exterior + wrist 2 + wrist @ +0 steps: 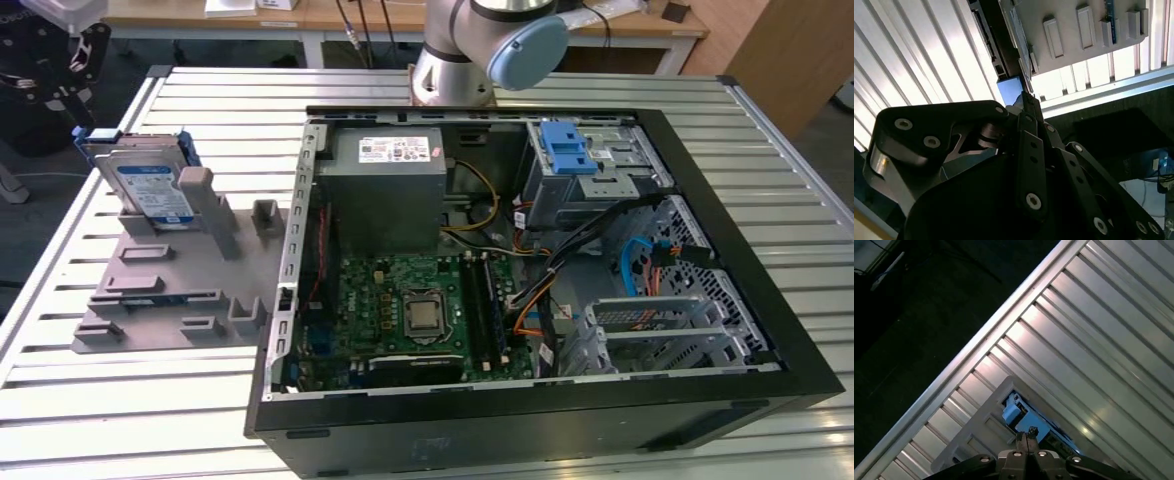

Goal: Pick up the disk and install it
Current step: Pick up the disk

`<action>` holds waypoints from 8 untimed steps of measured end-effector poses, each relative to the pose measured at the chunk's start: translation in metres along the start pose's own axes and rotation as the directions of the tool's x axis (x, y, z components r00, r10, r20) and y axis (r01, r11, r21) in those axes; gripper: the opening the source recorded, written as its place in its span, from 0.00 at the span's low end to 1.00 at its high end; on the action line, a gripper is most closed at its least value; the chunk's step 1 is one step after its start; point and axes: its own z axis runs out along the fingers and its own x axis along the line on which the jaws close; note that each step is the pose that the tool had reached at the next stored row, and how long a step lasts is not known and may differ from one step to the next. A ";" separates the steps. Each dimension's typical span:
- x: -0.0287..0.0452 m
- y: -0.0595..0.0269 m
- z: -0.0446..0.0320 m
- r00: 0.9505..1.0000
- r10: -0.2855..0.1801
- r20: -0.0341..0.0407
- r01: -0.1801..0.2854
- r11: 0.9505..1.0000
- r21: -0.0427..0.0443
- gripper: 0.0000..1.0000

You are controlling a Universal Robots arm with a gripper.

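Observation:
The disk is a silver drive with a white-and-blue label and blue rails. It stands on edge in a grey holder on the table at the exterior view's left. My black gripper hangs by the disk's upper far corner. In both wrist views the fingertips are pressed together with nothing between them, just over the disk's blue corner. The same blue corner sits right at the finger ends in the second wrist view. Whether they touch the disk I cannot tell.
An open computer case lies to the exterior view's right of the holder. Inside are a green motherboard, a grey power-supply box and a metal drive cage with a blue latch. The arm's base stands behind the case.

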 end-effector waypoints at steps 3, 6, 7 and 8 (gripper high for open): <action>0.0000 0.0000 0.0001 1.000 -0.027 -0.001 0.027 1.000 -0.001 0.11; 0.0000 0.0000 0.0002 0.999 -0.053 -0.002 0.053 0.999 -0.001 0.11; 0.0000 0.0000 0.0003 0.998 -0.062 -0.003 0.062 0.998 -0.002 0.11; 0.0000 0.0000 0.0003 0.998 -0.071 -0.003 0.071 0.998 -0.002 0.11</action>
